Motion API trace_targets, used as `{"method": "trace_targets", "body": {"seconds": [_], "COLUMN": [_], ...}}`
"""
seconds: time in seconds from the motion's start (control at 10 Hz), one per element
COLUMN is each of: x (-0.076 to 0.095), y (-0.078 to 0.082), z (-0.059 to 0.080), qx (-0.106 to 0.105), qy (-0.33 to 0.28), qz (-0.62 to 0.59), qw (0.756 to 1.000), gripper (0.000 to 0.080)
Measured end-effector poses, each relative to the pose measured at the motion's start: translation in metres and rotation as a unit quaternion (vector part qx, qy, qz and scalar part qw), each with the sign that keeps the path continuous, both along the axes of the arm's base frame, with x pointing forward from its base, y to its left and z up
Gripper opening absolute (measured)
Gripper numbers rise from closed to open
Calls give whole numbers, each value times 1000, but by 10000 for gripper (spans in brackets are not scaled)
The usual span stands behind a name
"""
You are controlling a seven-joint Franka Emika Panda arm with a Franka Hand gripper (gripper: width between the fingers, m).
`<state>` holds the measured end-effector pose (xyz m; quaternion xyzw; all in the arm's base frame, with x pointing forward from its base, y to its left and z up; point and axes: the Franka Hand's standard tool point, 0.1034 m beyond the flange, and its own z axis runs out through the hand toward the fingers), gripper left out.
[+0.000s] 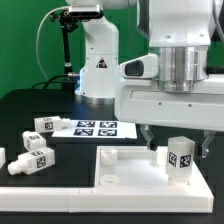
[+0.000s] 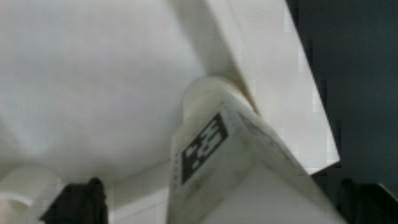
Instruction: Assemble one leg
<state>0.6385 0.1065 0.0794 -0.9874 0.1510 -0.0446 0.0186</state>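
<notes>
One leg (image 1: 182, 158), a small white block with a black-and-white tag, stands upright on the large white panel (image 1: 125, 160) near the corner at the exterior view's right. My gripper (image 1: 177, 146) hangs over it, with one dark finger (image 1: 150, 136) on each side. The jaws are open, with a gap between them and the leg. In the wrist view the leg (image 2: 217, 148) fills the middle, tag showing, on the panel (image 2: 89, 80). Two dark fingertips show apart from it.
Three more legs (image 1: 45, 127) (image 1: 31, 158) lie on the black table at the exterior view's left. A white frame is cut off by the picture's edge. The marker board (image 1: 95, 128) lies behind the panel. The robot's white base (image 1: 97, 60) stands at the back.
</notes>
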Motion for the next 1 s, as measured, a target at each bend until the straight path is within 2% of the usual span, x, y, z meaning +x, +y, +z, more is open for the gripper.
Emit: {"method": "trace_targets", "body": {"seconds": [0.1,0.2,0.5,0.6,0.7,0.8,1.0], "x": [-1,-4,-5,-5,-5,-5,-5], "y": [4,7,6,6,6,6,6], "z": [0,0,0,0,0,0,0], "qx": [-25,-36,-34,-34,-30,-27,-22], "qy": [-1,7,13,13,13,14,14], "qz": [107,186,182,179,143,99,36], "qw": [994,982,983,983,989,995,999], "gripper": [649,649,619,441,441,284,285]}}
